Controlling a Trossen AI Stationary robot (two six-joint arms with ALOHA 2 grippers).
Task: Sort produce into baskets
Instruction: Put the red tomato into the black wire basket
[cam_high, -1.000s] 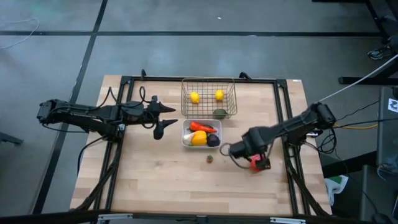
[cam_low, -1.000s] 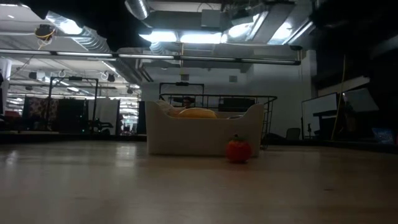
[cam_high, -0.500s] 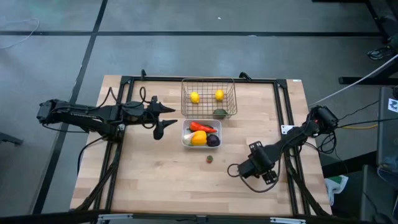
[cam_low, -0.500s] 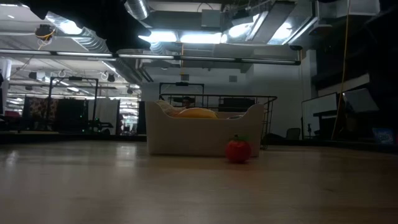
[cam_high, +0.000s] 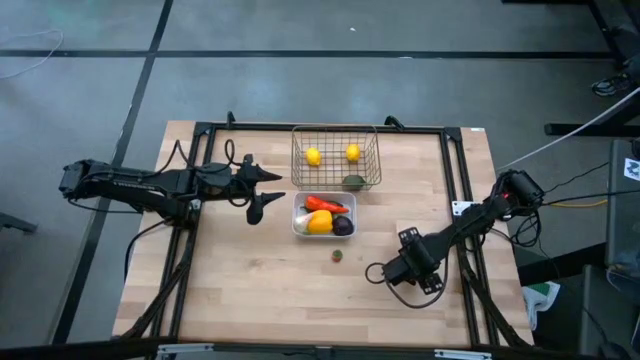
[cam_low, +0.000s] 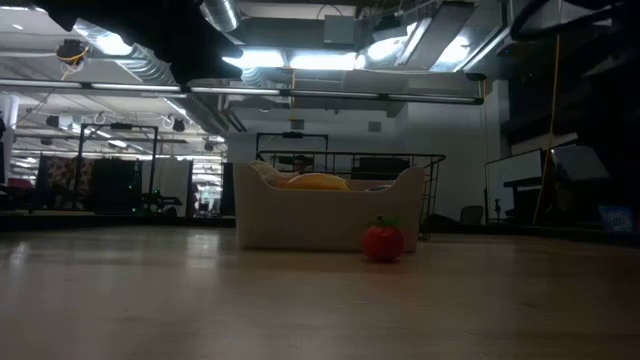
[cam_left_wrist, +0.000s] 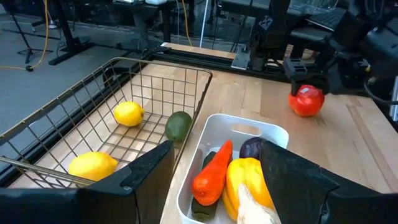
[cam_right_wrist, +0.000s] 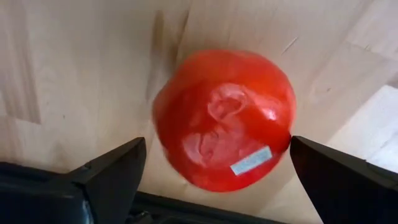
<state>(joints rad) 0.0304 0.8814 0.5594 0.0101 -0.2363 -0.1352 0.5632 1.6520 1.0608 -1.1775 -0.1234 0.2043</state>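
Right gripper (cam_high: 402, 271) barely shifted since 0.5 s ago. High: it's at 4 o'clock of white tray (cam_high: 297, 226), with small tomato (cam_high: 338, 255) between them. Left gripper (cam_high: 268, 192) is spread at tray's 9 o'clock. Right wrist: fingers (cam_right_wrist: 106, 174) spread, flanking stickered tomato (cam_right_wrist: 224, 118) on table (cam_right_wrist: 74, 68).

Bare table (cam_high: 250, 290) around small tomato (cam_high: 338, 255)

Containers: two, one wire basket (cam_high: 336, 157) and one white tray (cam_high: 298, 222).
Lemons (cam_high: 313, 156): two.
Avocado (cam_high: 352, 181): one.
Carrot (cam_high: 326, 204): one.
Yellow pepper (cam_high: 319, 222): one.
Purple ball (cam_high: 343, 226): one.
Small tomato (cam_high: 338, 255): one, mid-table.
Larger red fruit (cam_right_wrist: 224, 118): one, seen in both wrist views.
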